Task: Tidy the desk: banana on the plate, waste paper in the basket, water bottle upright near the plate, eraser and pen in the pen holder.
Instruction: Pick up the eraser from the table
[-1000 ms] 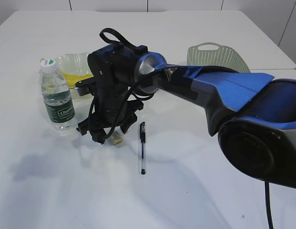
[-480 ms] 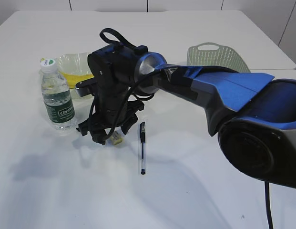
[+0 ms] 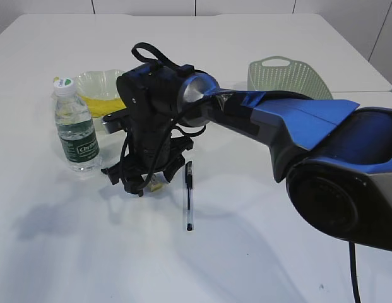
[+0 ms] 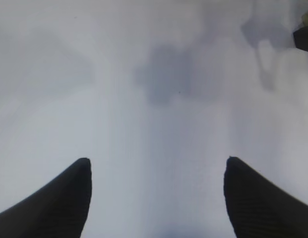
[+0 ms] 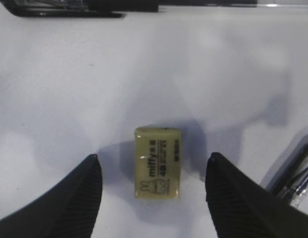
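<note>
The cream-yellow eraser (image 5: 157, 162) lies flat on the white desk (image 5: 54, 99), between the fingers of my open right gripper (image 5: 153, 159), which touch neither side of it. In the exterior view that gripper (image 3: 145, 185) points down over the eraser (image 3: 156, 184), left of the pen (image 3: 188, 196). The banana (image 3: 102, 102) rests in the pale-green plate (image 3: 95, 81). The water bottle (image 3: 76, 126) stands upright beside the plate. The basket (image 3: 287, 76) sits at the back right. My left gripper (image 4: 156, 163) hangs open over bare desk. The waste paper and the pen holder are out of view.
The pen (image 5: 84, 6) crosses the top edge of the right wrist view. A black part of my gripper shows at that view's lower right. My blue right arm (image 3: 296, 120) stretches across the middle of the desk.
My right wrist has shifted slightly over the eraser and its jaws have narrowed a little. The eraser, pen and bottle have not moved.
</note>
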